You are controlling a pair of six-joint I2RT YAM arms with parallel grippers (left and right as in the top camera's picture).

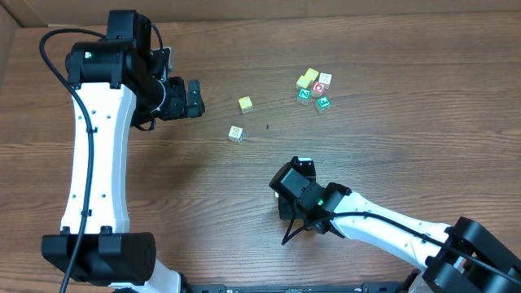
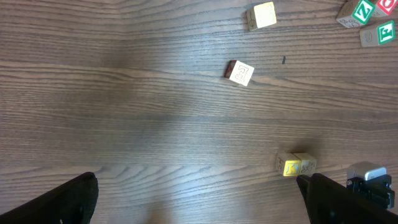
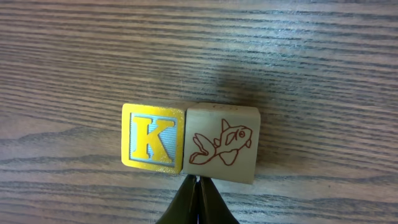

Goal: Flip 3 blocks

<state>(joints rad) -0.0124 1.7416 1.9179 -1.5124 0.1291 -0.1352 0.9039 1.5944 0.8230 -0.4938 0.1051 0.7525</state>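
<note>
Two blocks sit side by side on the table: a yellow K block (image 3: pixel 152 145) and a cream block with a red fish (image 3: pixel 222 149). My right gripper (image 3: pixel 198 182) is shut, its tips at the seam between them on their near side, holding nothing. The overhead view hides this pair under the right arm (image 1: pixel 366 220). A yellow-and-cream block (image 1: pixel 245 104) (image 2: pixel 261 15) and a whitish grey-patterned block (image 1: pixel 236 133) (image 2: pixel 240 72) lie apart farther back. My left gripper (image 1: pixel 195 99) (image 2: pixel 198 183) hovers wide open and empty, left of them. The pair (image 2: pixel 295 165) lies well away from its right finger.
A cluster of several cubes (image 1: pixel 313 88), some with green letter faces and one red, lies at the back right and shows in the corner of the left wrist view (image 2: pixel 367 18). A cardboard wall (image 1: pixel 244 10) lines the table's far edge.
</note>
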